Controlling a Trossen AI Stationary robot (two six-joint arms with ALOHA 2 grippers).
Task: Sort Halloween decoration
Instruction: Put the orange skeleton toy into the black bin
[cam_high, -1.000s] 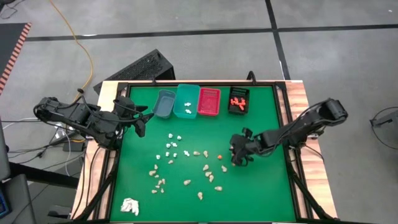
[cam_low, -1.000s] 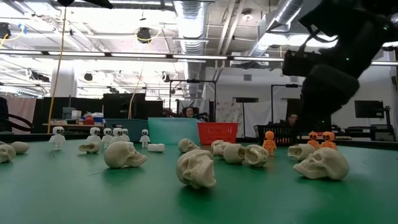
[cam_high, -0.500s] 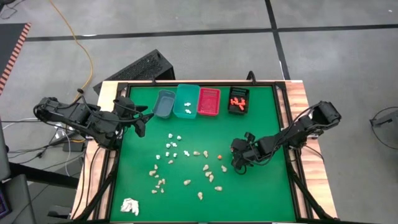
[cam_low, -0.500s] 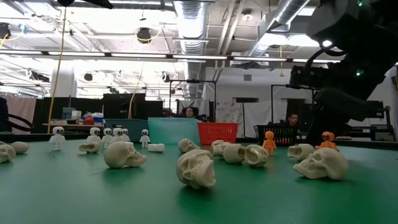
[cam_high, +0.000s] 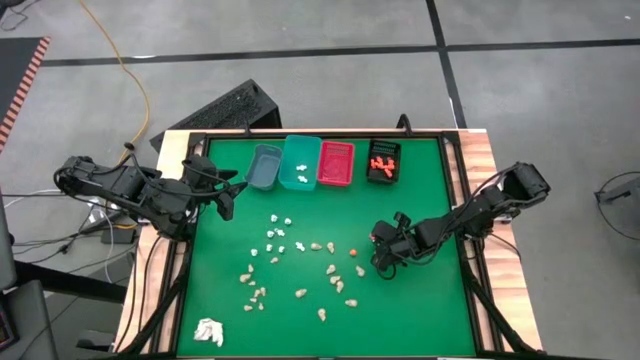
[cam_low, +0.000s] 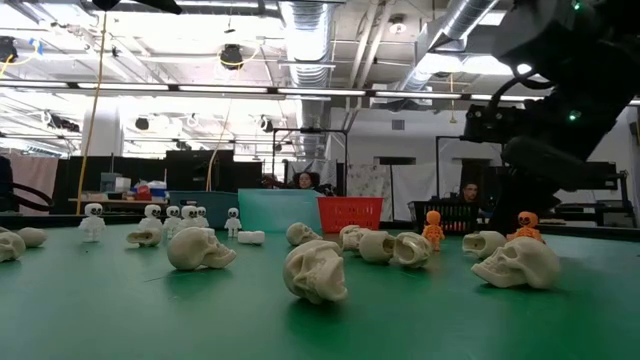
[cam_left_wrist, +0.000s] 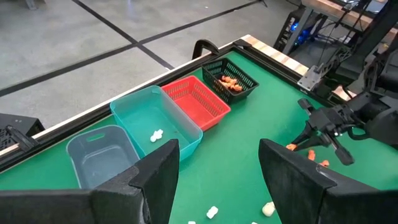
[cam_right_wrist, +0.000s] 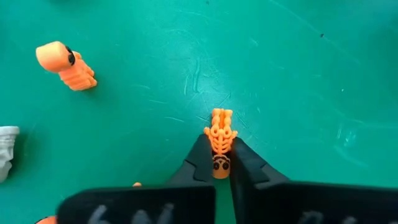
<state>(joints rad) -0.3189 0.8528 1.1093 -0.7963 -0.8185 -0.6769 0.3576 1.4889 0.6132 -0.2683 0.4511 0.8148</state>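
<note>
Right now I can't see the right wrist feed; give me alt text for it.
The right gripper is shut on a small orange skeleton figure, pinched at its head end against the green mat. A second orange figure lies loose farther off, and a white piece shows at the frame edge.
</note>
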